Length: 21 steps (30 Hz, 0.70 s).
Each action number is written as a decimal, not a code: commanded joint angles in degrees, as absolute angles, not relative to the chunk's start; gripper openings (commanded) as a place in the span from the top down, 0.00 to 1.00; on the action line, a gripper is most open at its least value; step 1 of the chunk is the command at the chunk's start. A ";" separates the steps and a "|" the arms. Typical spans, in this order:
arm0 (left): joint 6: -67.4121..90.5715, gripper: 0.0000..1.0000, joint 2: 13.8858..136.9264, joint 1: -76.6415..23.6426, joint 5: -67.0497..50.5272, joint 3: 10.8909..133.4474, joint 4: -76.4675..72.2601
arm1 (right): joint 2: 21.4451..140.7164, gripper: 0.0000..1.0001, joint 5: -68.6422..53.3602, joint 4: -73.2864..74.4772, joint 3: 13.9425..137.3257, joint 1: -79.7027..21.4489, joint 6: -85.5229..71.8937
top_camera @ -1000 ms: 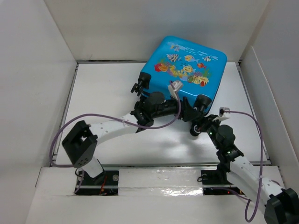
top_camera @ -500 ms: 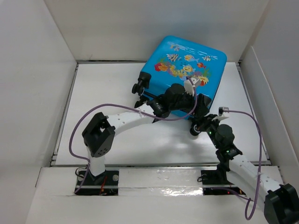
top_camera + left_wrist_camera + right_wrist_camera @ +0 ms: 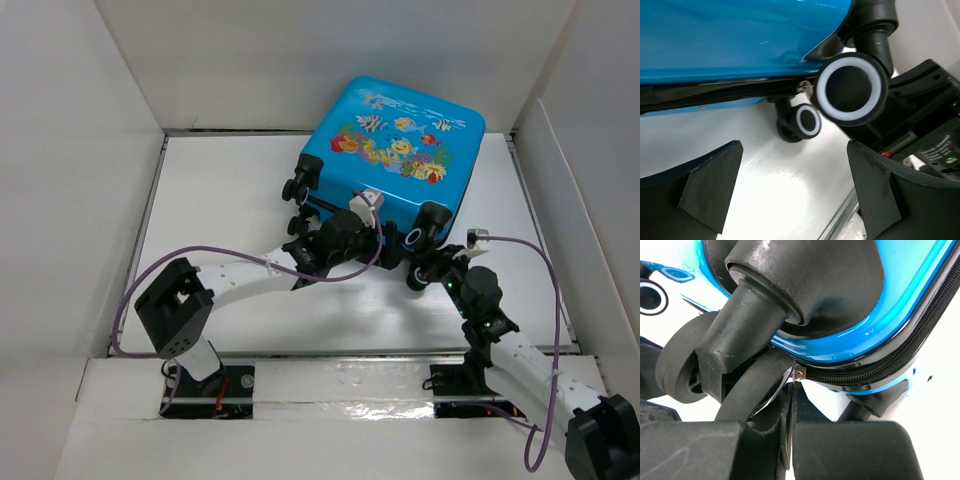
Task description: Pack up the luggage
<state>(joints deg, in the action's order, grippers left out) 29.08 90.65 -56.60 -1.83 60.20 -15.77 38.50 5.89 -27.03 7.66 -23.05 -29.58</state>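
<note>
**Closed case, zipper stage.** The luggage (image 3: 395, 150) lies flat with its fish print up at the far right of the table (image 3: 220, 200), shells together and wheels toward you.

The left arm, which half a second ago reached up over the near edge of the lid, has drawn back and lower. You now find the left gripper (image 3: 795, 150) just off the near side. Its fingers are spread with nothing between them, and it faces the white-ringed wheel (image 3: 852, 88) and the dark seam.

The right gripper (image 3: 791, 390) has not shifted from the near-right corner. Its fingers are pressed together, apparently pinching the small metal zipper pull (image 3: 799, 373) at the end of the zipper (image 3: 880, 360).

The retreat suggests the pressing-down step is over. What remains for you is probably running the pull along the seam, where the corner wheel could obstruct the path.
</note>
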 commanded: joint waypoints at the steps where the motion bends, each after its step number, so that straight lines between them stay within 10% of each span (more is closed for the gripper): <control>1: 31.99 0.16 92.71 -55.90 -7.80 59.50 -24.94 | 37.71 1.00 4.92 -34.19 11.16 -23.12 -28.92; 21: 27.07 0.30 113.28 -55.90 -16.61 97.00 -16.45 | 39.19 1.00 8.93 -36.12 8.96 -34.09 -29.09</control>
<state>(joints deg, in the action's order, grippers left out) 29.34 110.91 -56.40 -14.31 88.38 -13.89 38.50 11.66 -27.66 7.42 -28.51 -29.06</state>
